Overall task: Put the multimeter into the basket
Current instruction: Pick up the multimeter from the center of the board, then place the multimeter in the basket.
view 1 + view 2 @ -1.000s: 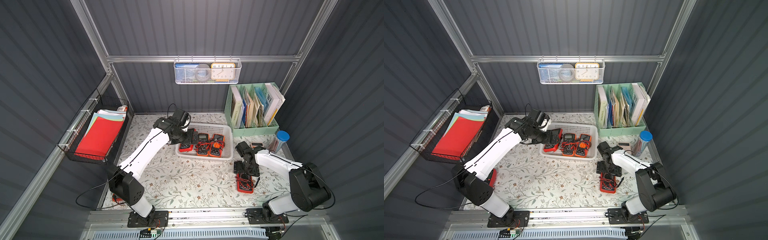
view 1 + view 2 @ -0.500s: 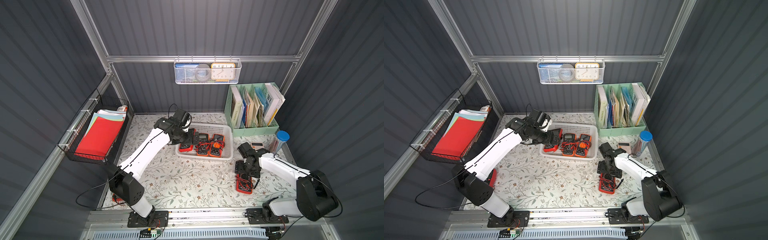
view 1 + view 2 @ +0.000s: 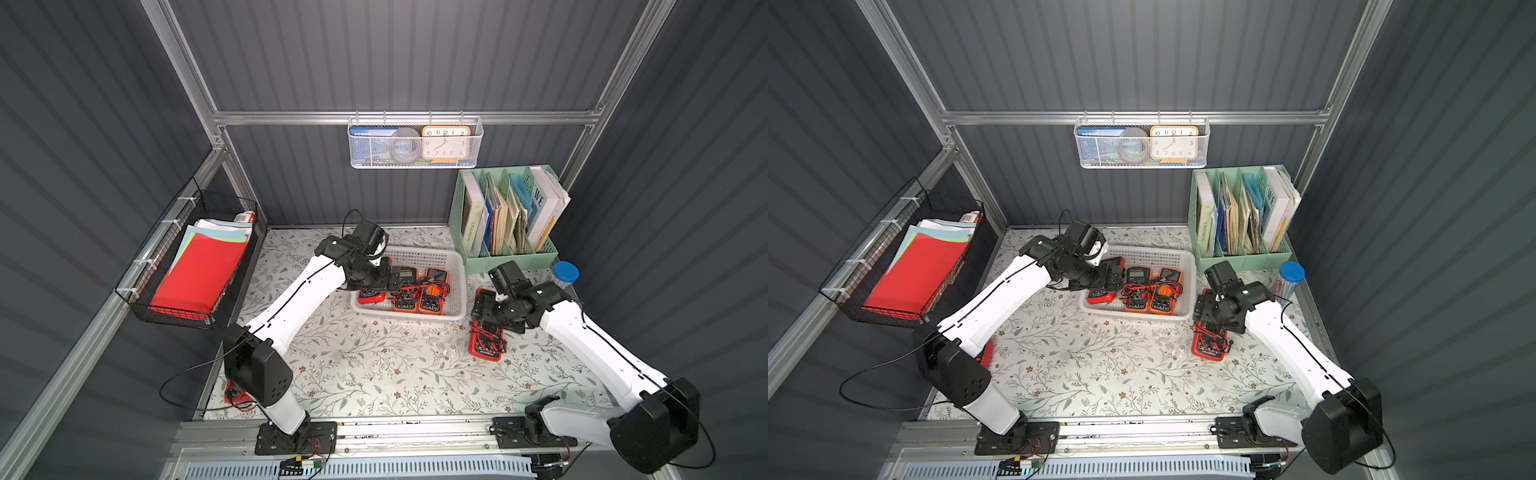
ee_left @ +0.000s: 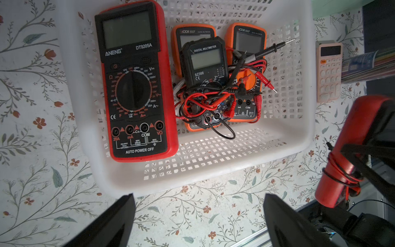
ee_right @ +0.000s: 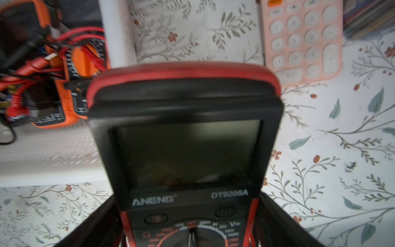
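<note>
A red-and-black multimeter point(image 3: 486, 340) point(image 3: 1209, 340) with leads wound round its lower half is just right of the white perforated basket point(image 3: 407, 314) point(image 3: 1133, 314). My right gripper point(image 3: 484, 309) point(image 5: 188, 213) is shut on the multimeter point(image 5: 186, 149), one finger against each red side below the display. Its display end points toward the back. My left gripper point(image 3: 386, 276) point(image 4: 198, 213) hangs open above the basket's left end, with nothing between its fingers. In the left wrist view the held multimeter point(image 4: 350, 139) looks tilted.
Inside the basket point(image 4: 192, 184) lie a red multimeter point(image 4: 136, 85), orange ones point(image 3: 432, 297) and a black one in tangled leads. A pink calculator point(image 5: 303, 40), a green file rack point(image 3: 503, 216) and a blue-lidded jar point(image 3: 566, 274) stand behind the right arm.
The right gripper and the red multimeter have shifted together toward the back, closer to the basket's right side. The left arm has stayed in place.
</note>
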`<state>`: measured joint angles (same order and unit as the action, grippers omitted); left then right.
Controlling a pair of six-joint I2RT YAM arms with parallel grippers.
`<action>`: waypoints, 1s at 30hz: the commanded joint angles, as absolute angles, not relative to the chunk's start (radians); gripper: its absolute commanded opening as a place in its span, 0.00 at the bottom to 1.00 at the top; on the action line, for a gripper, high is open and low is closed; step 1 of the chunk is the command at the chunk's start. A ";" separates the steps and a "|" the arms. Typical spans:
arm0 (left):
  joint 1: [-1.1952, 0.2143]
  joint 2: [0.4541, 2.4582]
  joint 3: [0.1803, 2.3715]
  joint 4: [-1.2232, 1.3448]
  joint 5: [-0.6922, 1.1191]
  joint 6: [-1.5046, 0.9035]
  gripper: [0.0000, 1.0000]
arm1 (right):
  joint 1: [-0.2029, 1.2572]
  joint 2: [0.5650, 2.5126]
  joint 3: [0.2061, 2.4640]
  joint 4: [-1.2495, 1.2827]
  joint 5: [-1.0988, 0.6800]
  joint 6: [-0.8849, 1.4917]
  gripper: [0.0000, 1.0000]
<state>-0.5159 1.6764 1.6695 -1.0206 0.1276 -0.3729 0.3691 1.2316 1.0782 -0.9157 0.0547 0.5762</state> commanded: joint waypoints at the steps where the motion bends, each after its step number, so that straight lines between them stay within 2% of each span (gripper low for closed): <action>1: -0.521 1.699 1.657 -1.024 0.133 -0.360 0.99 | 0.370 1.247 1.161 -0.921 0.021 0.562 0.63; 7: -0.522 1.706 1.645 -1.014 0.116 -0.365 0.99 | 0.370 1.356 1.304 -0.863 -0.019 0.558 0.63; 20: -0.522 1.682 1.639 -1.019 0.100 -0.378 0.99 | 0.376 1.744 1.668 -0.851 -0.058 0.538 0.63; 30: -0.522 1.648 1.644 -1.033 0.086 -0.381 0.99 | 0.398 1.947 1.781 -0.897 -0.044 0.497 0.63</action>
<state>-0.5182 1.6810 1.6451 -1.0107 0.0998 -0.3737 0.3820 1.9285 1.7542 -0.8696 -0.0475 0.5213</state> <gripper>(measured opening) 0.992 0.908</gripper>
